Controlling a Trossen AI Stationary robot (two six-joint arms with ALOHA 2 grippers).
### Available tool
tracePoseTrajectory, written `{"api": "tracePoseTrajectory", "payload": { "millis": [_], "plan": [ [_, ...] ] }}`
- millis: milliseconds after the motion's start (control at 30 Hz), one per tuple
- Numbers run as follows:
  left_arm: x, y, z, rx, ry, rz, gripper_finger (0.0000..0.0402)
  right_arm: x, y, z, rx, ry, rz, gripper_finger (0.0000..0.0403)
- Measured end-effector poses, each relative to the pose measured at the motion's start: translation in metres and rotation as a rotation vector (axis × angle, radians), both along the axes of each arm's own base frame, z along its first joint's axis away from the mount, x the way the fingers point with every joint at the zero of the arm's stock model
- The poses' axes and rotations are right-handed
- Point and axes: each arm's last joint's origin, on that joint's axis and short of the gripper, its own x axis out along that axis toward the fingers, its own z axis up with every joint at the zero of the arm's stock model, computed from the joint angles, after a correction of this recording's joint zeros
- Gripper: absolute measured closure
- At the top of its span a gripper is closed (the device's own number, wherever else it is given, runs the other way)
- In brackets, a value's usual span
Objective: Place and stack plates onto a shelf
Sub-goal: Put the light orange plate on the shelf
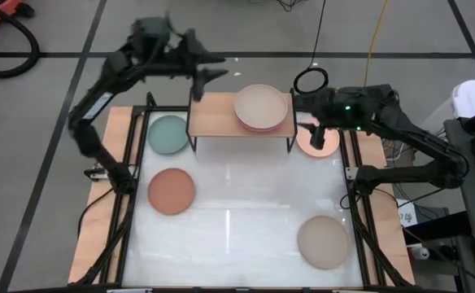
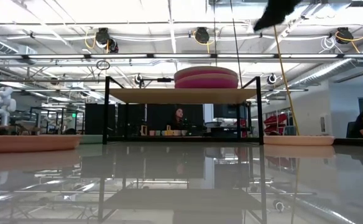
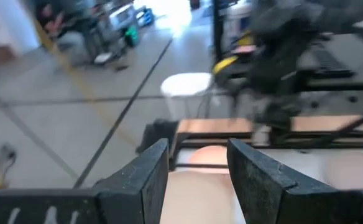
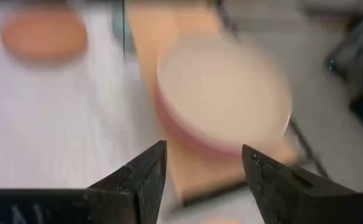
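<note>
The left gripper (image 1: 213, 69) is smeared by motion in the high view, and its own wrist view is blurred too; only the two dark fingers (image 3: 147, 180) read clearly there, parted with nothing between them. In the low view only one dark arm tip shows, cut off at the upper edge. The right gripper (image 1: 319, 133) hangs released, fingers (image 4: 145, 177) apart and empty, over the peach plate (image 1: 315, 140), which it partly covers.

The shelf (image 1: 213, 120) is a flat light-wood rectangle on thin black legs, its long axis running across the table between the two grippers. On its end nearer the right gripper sits a stack (image 1: 261, 107): a matte beige round plate on top, pink rims showing beneath; how many lie under it cannot be told. The left gripper hovers near the shelf's other, bare end.

Well away from both grippers lie a teal plate (image 1: 168, 134), a brown plate (image 1: 171, 190) and a beige plate (image 1: 324, 242), flat on the glossy white table (image 1: 246, 203).
</note>
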Motion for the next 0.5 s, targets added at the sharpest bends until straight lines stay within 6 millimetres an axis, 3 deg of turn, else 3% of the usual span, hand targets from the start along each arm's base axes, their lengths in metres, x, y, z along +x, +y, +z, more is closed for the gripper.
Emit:
{"api": "tracePoseTrajectory", "payload": {
  "millis": [200,500],
  "plan": [
    [-0.022,-0.06,-0.009,0.06,-0.028,-0.098,0.0232,0.006,-0.005,-0.047,0.097,0.319,-0.054,0.0211],
    [-0.04,-0.094,-0.086,0.032,-0.255,-0.057,0.0232,0.001,-0.003,-0.143,0.182,0.521,-0.071,0.0211]
  ]
}}
